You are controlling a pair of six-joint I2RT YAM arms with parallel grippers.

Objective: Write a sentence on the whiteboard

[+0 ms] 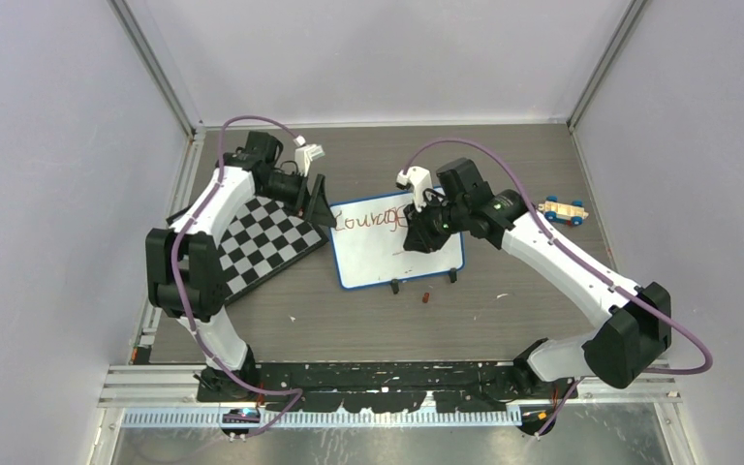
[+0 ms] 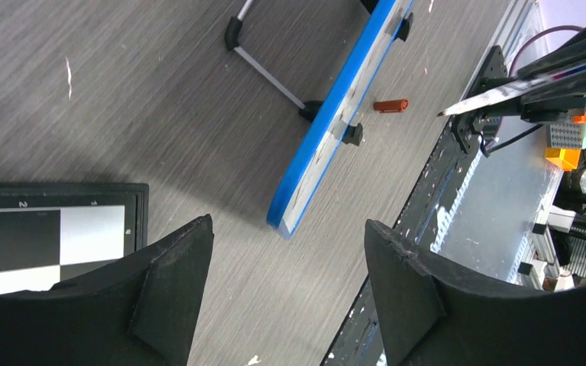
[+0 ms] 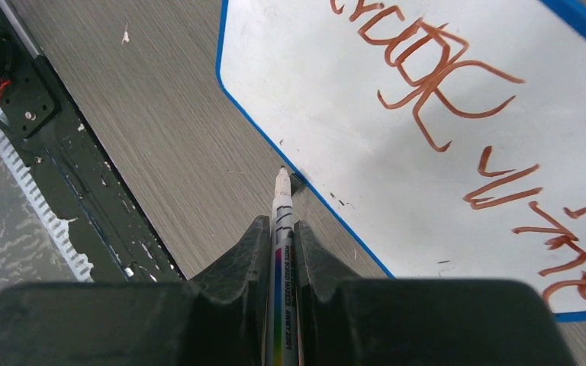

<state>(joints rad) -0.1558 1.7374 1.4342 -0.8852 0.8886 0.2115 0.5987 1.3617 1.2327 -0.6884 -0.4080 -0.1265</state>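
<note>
The left jaws are spread wide with nothing between them, hanging over the strip of desk (image 1: 504, 320) between the chessboard and the whiteboard's far left corner. The right jaws are clenched on a marker (image 3: 282, 229), and they hover over the right part of the whiteboard.

The desk is grey wood grain. The black-and-white chessboard (image 1: 266, 242) lies turned at an angle toward the desk's left edge; in the left wrist view I see one framed corner of it (image 2: 46, 244).

The whiteboard (image 1: 378, 257) sits near the middle of the desk, just right of the chessboard. It has a blue frame and little black clip feet on its near edge. From the left wrist I see it (image 2: 328, 137) almost edge-on.

The sentence (image 1: 368, 220) runs in brownish-red along the board's far edge, starting with "Courage". In the right wrist view (image 3: 442, 84) more strokes of the same line show, and I cannot read them.

A small toy car (image 1: 563, 211) stands toward the desk's right edge, well apart from the board.

The marker's pale tip points at the board's blue edge (image 3: 397, 152); I cannot tell whether it touches.

A tiny reddish-brown cap (image 1: 427, 297) lies on the desk just beside the board's near edge.
</note>
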